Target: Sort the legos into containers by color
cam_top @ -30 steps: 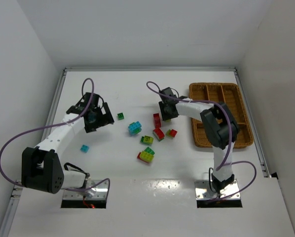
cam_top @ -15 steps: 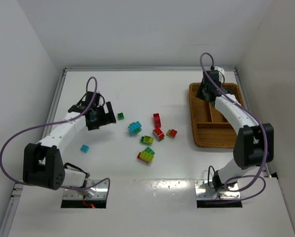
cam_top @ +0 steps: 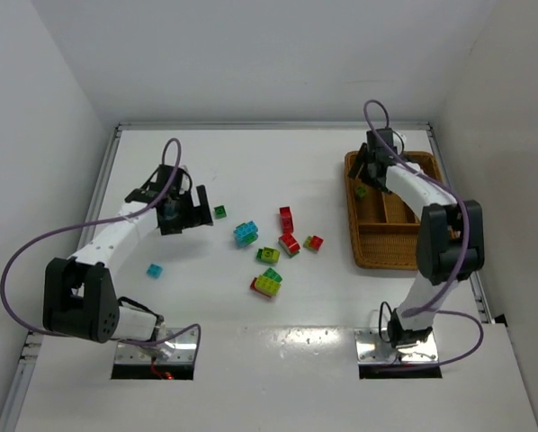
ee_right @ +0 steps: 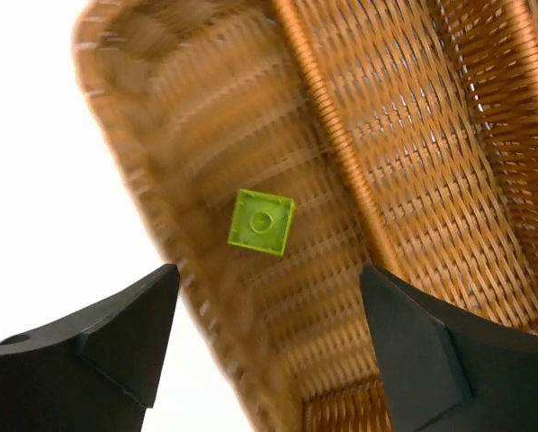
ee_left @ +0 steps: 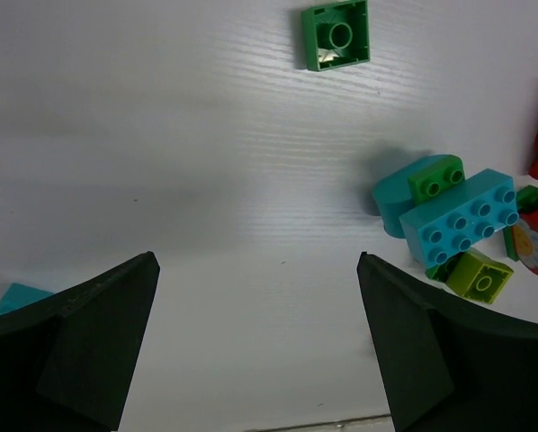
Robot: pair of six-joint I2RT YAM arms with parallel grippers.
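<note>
Two hands, both spread wide and gripping nothing. Our left hand (ee_left: 258, 306) hovers over the table (ee_left: 161, 180); a dark green brick (ee_left: 336, 34) lies ahead of it, and a cyan-blue brick stack (ee_left: 458, 220) lies off to its right. Our right hand (ee_right: 264, 310) hangs over the wicker tray (ee_right: 359, 144). A yellow-green brick (ee_right: 262, 222) lies free below the gap between its fingers, touching neither, in the tray's leftmost compartment.

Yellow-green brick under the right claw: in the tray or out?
In: the brick sits within the tray's compartment, clear of the right claw.
</note>
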